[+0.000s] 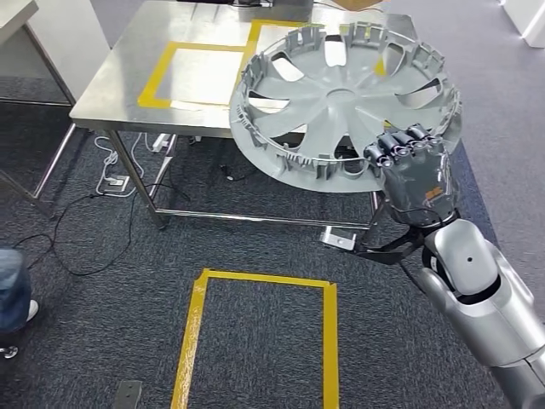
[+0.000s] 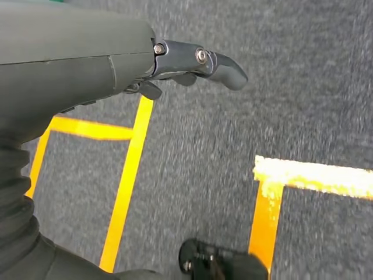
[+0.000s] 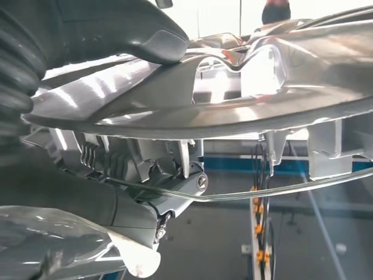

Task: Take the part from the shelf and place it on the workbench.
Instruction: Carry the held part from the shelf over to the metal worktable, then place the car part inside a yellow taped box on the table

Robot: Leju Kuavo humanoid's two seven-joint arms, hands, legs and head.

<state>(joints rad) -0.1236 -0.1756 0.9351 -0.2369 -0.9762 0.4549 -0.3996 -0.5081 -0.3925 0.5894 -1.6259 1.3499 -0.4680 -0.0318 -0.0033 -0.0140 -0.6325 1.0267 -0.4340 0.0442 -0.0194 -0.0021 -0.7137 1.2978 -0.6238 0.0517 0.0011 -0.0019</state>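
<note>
The part is a large grey wheel cover (image 1: pixel 341 98) with curved spokes and clips around its rim. My right hand (image 1: pixel 411 170) grips its near right edge and holds it flat, back side up, over the front right corner of the steel workbench (image 1: pixel 109 81). In the right wrist view the thumb (image 3: pixel 132 32) lies on one face of the wheel cover (image 3: pixel 264 99) and the fingers (image 3: pixel 132 204) clamp the other. My left hand (image 2: pixel 193 64) hangs over grey carpet, fingers stretched out, holding nothing.
Yellow tape marks a rectangle (image 1: pixel 192 77) on the workbench top and another square (image 1: pixel 263 341) on the carpet in front. Cables (image 1: pixel 116 183) trail under the bench. A person's foot (image 1: pixel 16 298) stands at the left edge.
</note>
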